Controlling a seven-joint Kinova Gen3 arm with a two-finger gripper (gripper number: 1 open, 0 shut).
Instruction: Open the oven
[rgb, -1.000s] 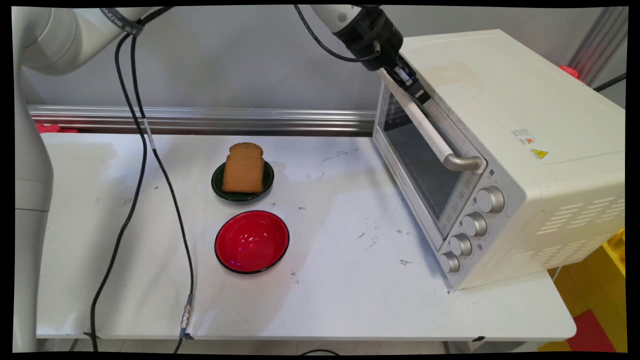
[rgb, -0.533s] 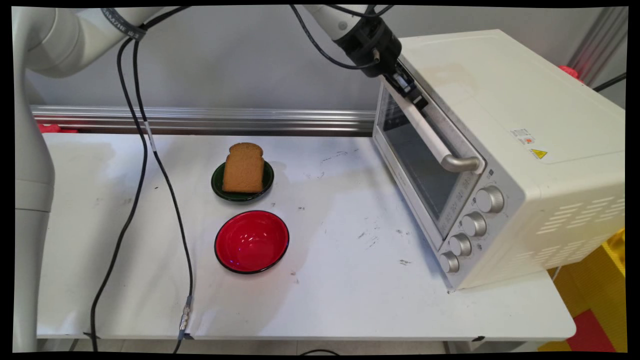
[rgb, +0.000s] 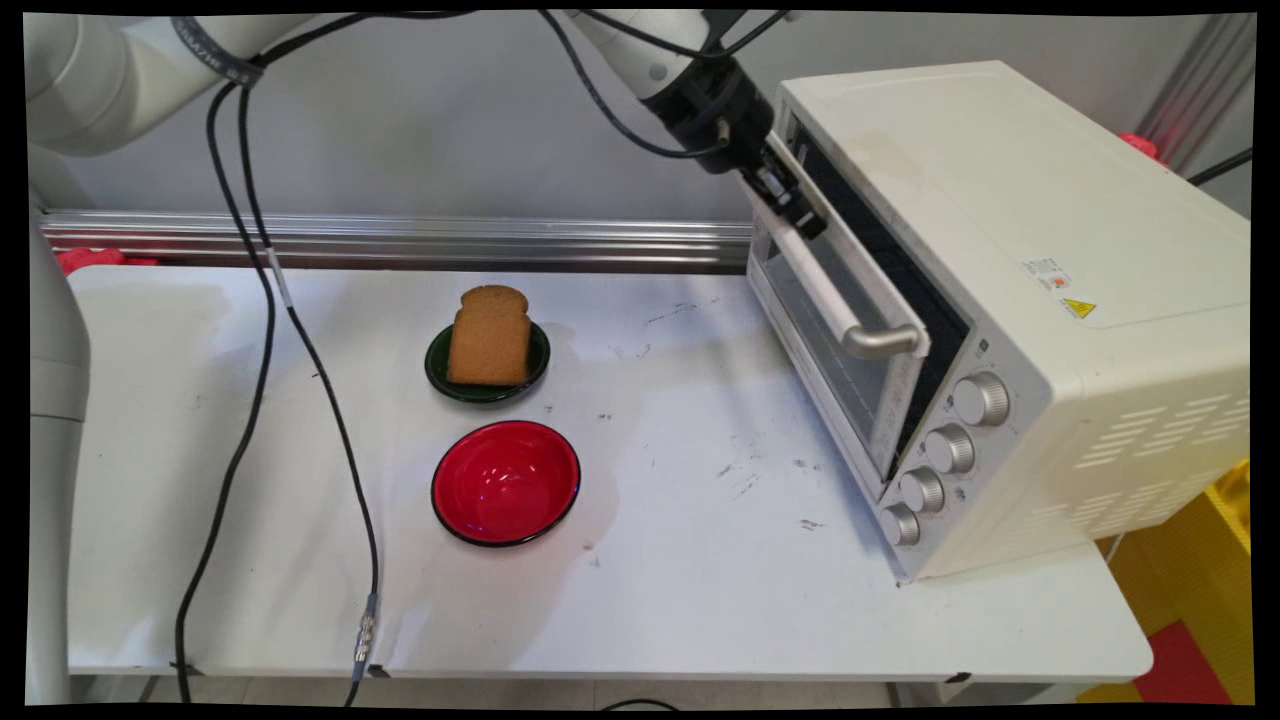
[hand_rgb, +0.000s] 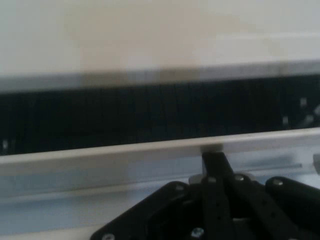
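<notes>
- Swinging outward at its top edge, the toaster oven door (rgb: 850, 330) is now parted from the toaster oven (rgb: 1050, 300); it was shut a second ago.
- The door handle (rgb: 835, 300) is clamped at its far end by the closed hand (rgb: 785, 195).
- A dark gap is exposed above the door.

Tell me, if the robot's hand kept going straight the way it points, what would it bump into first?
Most likely the oven. The hand is at the far end of the door handle, pointing toward the oven's front. The door is tipped open a little, so it would probably meet the door's top edge, or else the dark gap behind it.
</notes>
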